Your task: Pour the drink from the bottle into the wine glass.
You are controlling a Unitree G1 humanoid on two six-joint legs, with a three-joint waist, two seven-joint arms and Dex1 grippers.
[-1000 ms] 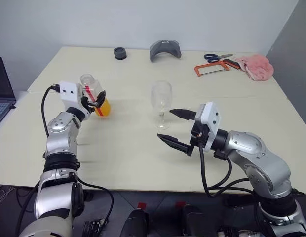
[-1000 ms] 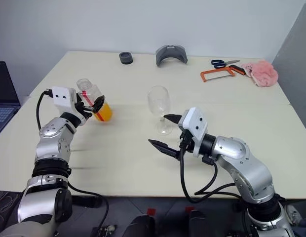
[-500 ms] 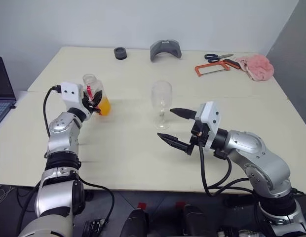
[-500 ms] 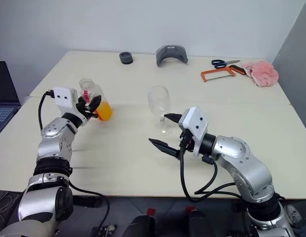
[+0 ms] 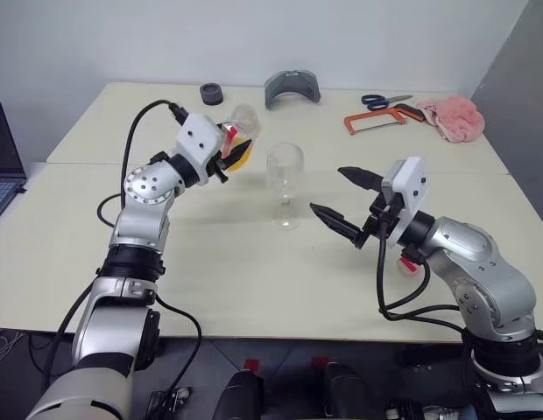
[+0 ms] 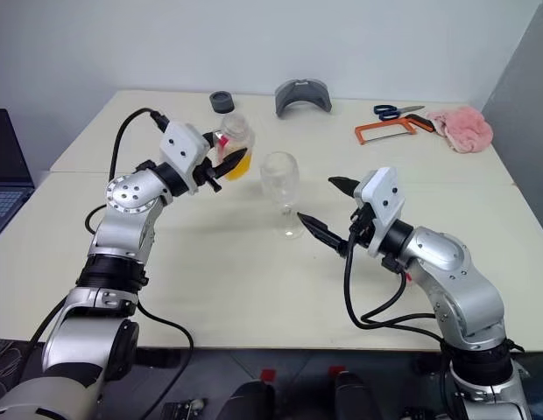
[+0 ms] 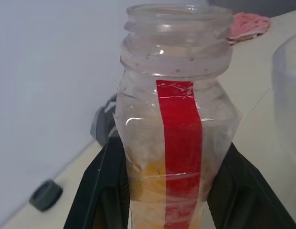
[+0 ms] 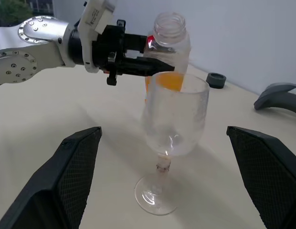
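Orange drink (image 6: 237,164) sits in the low end of the uncapped bottle (image 7: 176,129), which our left gripper (image 5: 226,162) clamps in the air just beside the wine glass (image 5: 285,179). We judge the pick-up done and the pour not yet begun, as the glass looks empty between the wide-apart fingers of our right gripper (image 5: 344,198). We read no writing on the red label strip (image 7: 180,148).

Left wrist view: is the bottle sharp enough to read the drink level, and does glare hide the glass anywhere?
Left wrist view: the bottle is sharp, its drink showing low down; background soft, wine glass a blurred edge. Right wrist view: the wine glass is clear, small highlights only, casting a soft shadow on the table. Left eye view: even light, no glare.
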